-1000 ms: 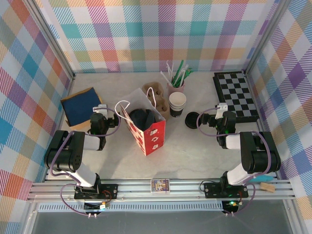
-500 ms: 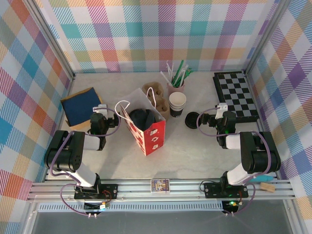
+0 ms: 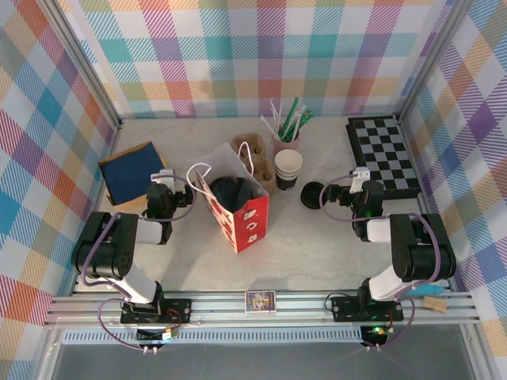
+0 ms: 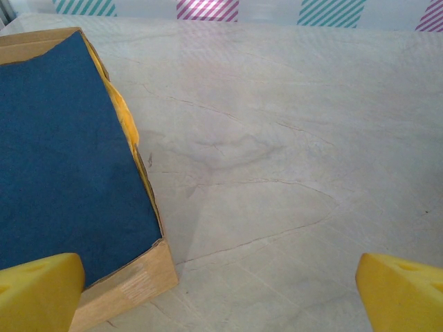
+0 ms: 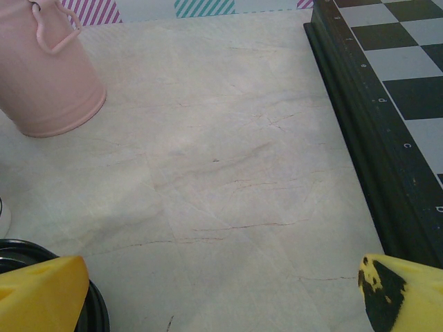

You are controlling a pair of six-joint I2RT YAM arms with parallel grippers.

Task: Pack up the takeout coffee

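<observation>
Resting low over the table [image 3: 317, 245], my left jaws and right jaws gape wide and empty, with the coffee [image 3: 230, 190] not yet tucked inside the red paper bag [image 3: 249, 226] between them.

Enclosure walls [image 3: 261, 47]: pastel multicolour plaid. Marble-look tabletop [image 4: 277, 138]: off-white, grey-veined. Paper gift bag [image 3: 242, 214]: red, white motifs. Oblong chessboard [image 3: 383, 150]: black-and-white checks. Handled metal jug [image 5: 45, 69]: pink.
</observation>
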